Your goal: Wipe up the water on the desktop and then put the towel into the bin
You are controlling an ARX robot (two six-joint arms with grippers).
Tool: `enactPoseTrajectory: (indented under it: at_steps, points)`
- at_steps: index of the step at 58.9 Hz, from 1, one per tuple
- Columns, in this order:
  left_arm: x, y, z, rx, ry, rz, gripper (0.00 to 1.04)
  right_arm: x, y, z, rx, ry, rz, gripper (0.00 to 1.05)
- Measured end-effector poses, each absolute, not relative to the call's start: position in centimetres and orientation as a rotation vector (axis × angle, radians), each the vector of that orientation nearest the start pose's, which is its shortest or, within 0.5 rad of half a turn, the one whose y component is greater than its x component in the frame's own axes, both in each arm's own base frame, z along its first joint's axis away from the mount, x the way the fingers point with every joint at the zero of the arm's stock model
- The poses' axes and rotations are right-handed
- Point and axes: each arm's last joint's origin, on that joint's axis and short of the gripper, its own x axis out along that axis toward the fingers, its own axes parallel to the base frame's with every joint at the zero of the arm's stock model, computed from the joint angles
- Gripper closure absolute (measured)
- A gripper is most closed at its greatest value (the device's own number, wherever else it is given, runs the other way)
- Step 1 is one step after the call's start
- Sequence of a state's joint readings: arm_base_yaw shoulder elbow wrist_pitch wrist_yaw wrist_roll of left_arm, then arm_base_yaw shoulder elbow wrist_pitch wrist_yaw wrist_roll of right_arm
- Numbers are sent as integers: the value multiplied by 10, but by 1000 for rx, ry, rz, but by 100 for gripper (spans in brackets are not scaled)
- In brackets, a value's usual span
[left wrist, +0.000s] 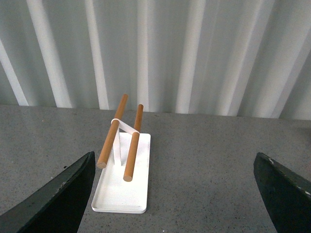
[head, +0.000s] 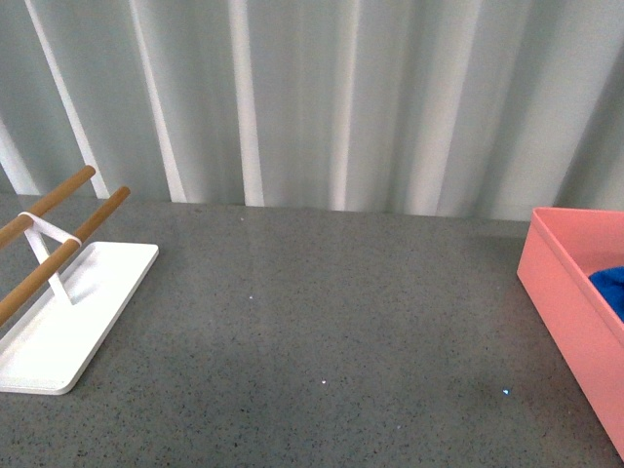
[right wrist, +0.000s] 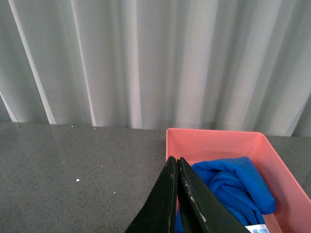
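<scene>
The blue towel (right wrist: pixel 233 187) lies crumpled inside the salmon-pink bin (right wrist: pixel 214 141); in the front view only a corner of the towel (head: pixel 609 288) shows in the bin (head: pixel 565 292) at the right edge. My right gripper (right wrist: pixel 175 162) is shut with nothing between its fingers, its tips over the bin's near wall beside the towel. My left gripper (left wrist: pixel 175 162) hangs open over the grey speckled desktop (left wrist: pixel 204 165), its dark fingers (left wrist: pixel 63 194) wide apart. Neither arm appears in the front view. The desktop (head: pixel 322 312) carries a few tiny bright specks.
A white flat rack base (head: pixel 68 327) with two wooden rods (head: pixel 58 219) stands at the desktop's left. In the left wrist view the rack (left wrist: pixel 121 189) lies ahead of the open fingers. A pale corrugated wall (head: pixel 322 97) closes off the back.
</scene>
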State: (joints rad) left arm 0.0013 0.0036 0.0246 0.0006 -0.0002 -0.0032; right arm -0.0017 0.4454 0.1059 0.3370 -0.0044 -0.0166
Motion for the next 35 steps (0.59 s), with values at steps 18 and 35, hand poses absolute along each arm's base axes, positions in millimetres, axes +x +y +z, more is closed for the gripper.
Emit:
enactPoseTrajectory:
  at_steps: [18,35]
  points:
    - [96,0,172,-3,-22,1,7,119,0,180,-14,2,3,101]
    - [96,0,172,-3,-22,1,7,112,0,175,-13,-26,3,101]
